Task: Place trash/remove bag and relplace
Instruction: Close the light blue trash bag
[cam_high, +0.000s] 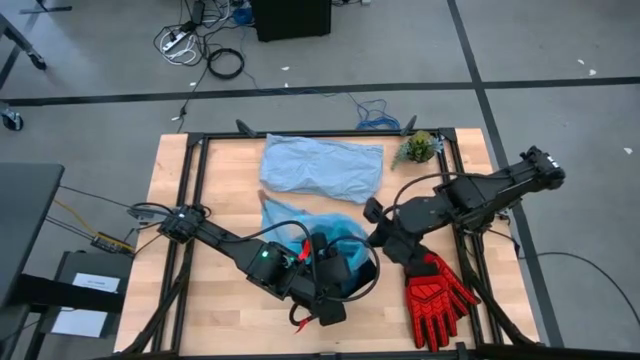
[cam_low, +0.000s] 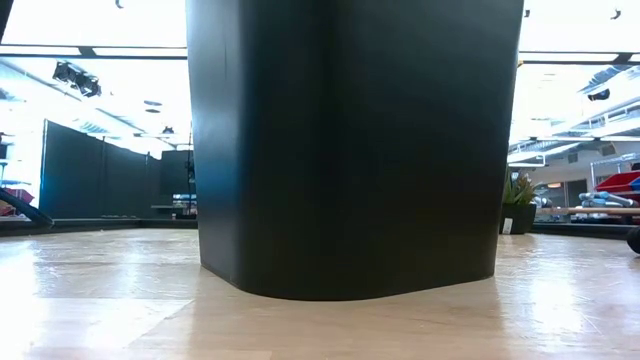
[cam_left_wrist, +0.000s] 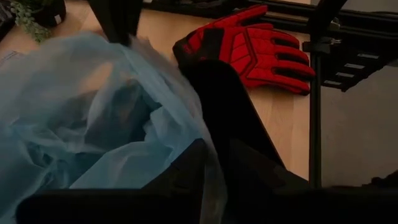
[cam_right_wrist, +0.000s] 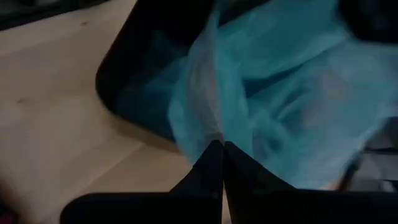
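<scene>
The black bin (cam_high: 335, 262) stands on the wooden table (cam_high: 210, 320), and the bag (cam_high: 300, 228) — the bright cyan liner — hangs half out of its mouth, bunched toward the far side of the bin. The right gripper (cam_right_wrist: 222, 148) is at the bin's right rim, its fingers pressed together with a fold of the bag running down to the tips; it looks like a pinch on that fold, though how much film is caught I cannot tell. The left gripper (cam_left_wrist: 211, 163) reaches over the near side of the bin, the bag draped against its fingers; whether it grips the film or only touches it, the pictures do not show.

The step in hand seems to be lifting the bag out. To do it well, the pull should go straight up and slowly, so the thin film does not tear on the rim, and the bin should be kept from tipping.

For moving room: beside the bin on the right lies the red glove (cam_high: 435, 298), close to the right arm. Beyond the bin lies a paler grey-blue bag (cam_high: 322, 167), and past that a small plant (cam_high: 418, 147) — upward is the freest way.
</scene>
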